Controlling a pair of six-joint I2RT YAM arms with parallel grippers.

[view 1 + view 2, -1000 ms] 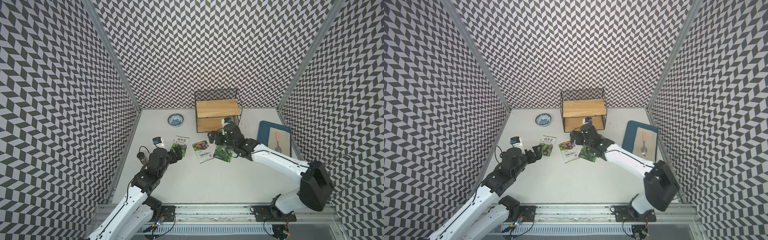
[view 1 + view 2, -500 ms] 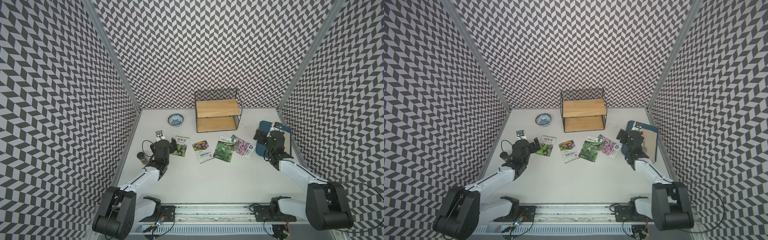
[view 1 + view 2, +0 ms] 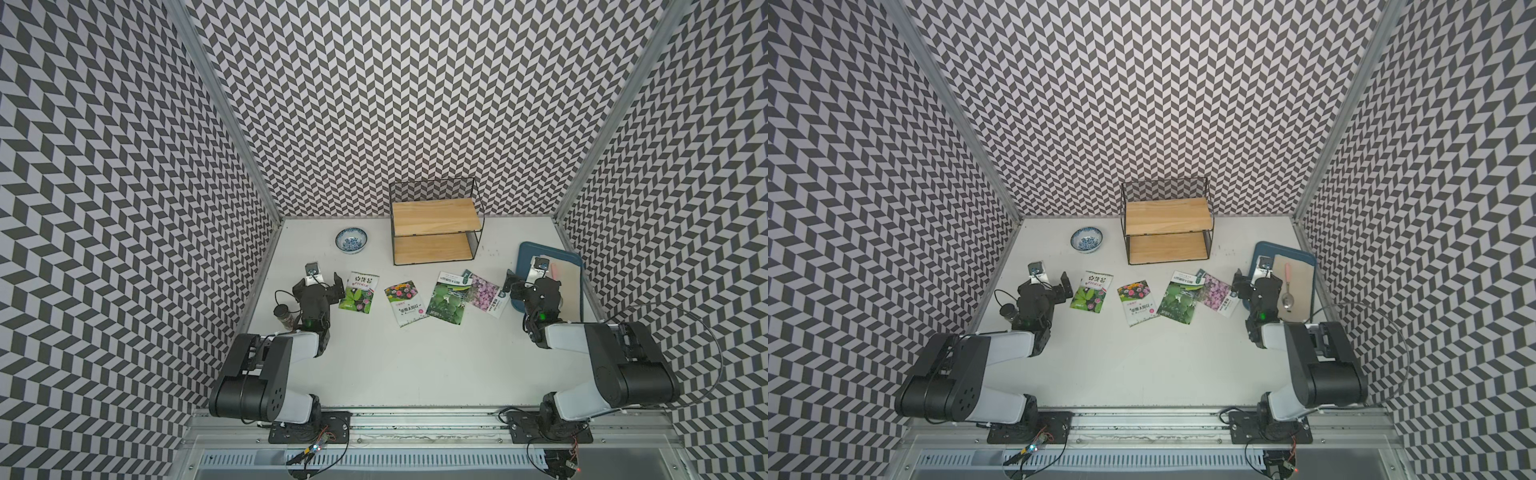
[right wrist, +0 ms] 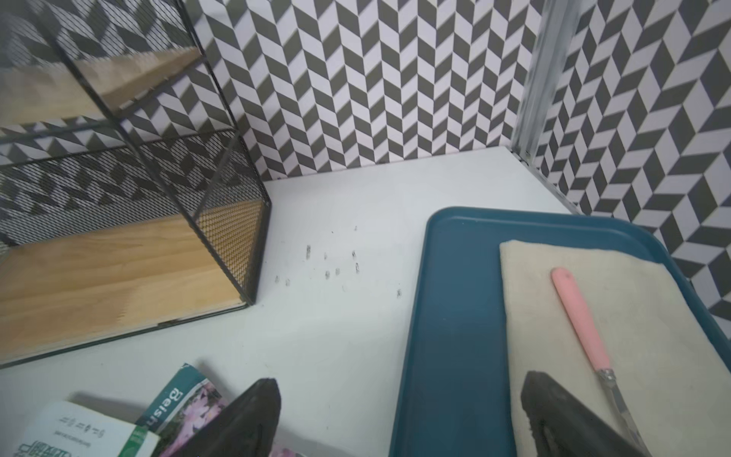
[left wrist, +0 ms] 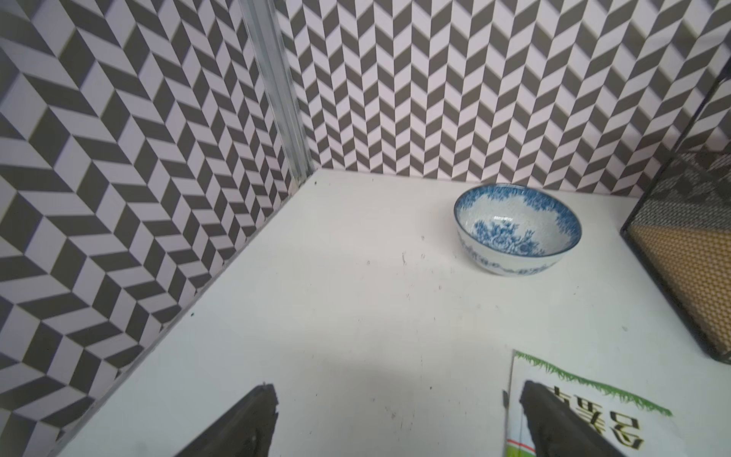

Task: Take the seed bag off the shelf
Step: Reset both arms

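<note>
Though off 1 shelf (image 3: 434, 216), 4 bags (image 3: 406, 302)

I see the shelf (image 3: 434, 218), a black wire rack with a mesh back and two light wooden boards, upright against the back wall (image 3: 415, 124), and four seed bags (image 3: 405, 303) flat in a row on the table (image 3: 415, 365) before it, the pink bag (image 3: 485, 293) partly under the dark-green bag (image 3: 448, 297).

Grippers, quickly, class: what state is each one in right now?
Left gripper: open, holding nothing.
Right gripper: open, holding nothing.
</note>
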